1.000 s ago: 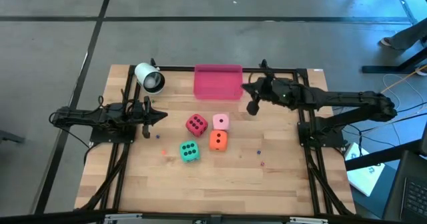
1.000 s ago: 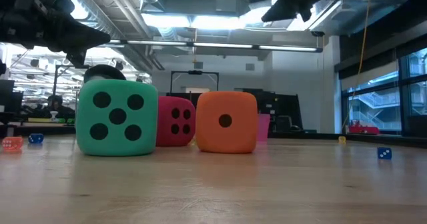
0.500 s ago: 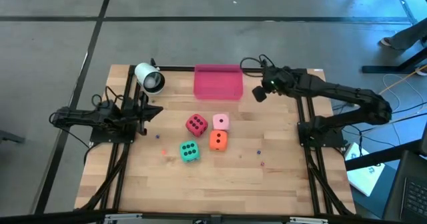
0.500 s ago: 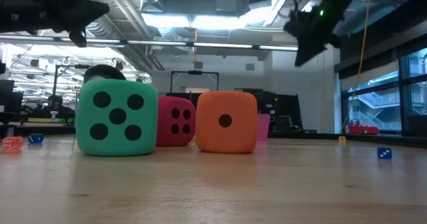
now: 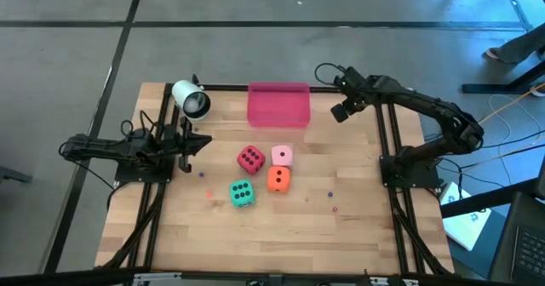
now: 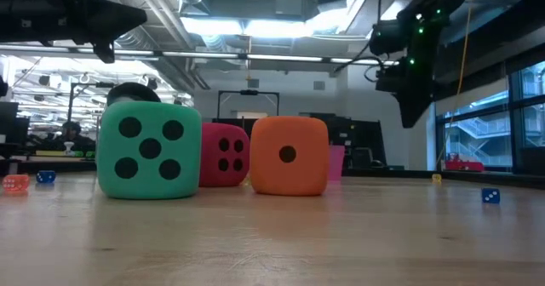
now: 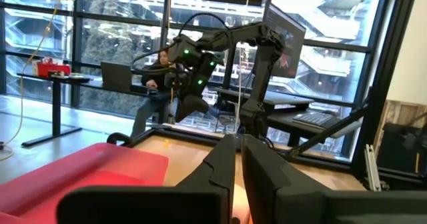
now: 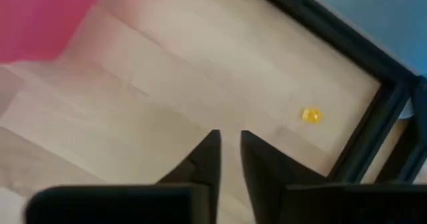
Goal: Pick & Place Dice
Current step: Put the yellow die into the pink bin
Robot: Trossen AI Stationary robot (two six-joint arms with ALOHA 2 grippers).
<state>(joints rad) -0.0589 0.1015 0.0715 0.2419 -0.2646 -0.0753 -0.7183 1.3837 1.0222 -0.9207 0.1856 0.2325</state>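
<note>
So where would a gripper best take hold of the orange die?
Likely from above, fingers on the orange die's left and right faces. The pink die sits close behind it, while the sides toward the green die and the bare table look clear.

Right gripper (image 5: 340,112) swung back toward table's far right corner, left gripper (image 5: 207,141) barely shifted

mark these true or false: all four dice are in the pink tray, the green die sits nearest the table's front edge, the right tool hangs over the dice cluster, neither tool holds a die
1. All four dice are in the pink tray. False: the red die, pink die, orange die and green die sit on the table.
2. The green die sits nearest the front edge. True.
3. The right tool hangs over the dice. False: it is beside the tray, near the back edge.
4. Neither tool holds a die. True: the left tool is empty too.
</note>
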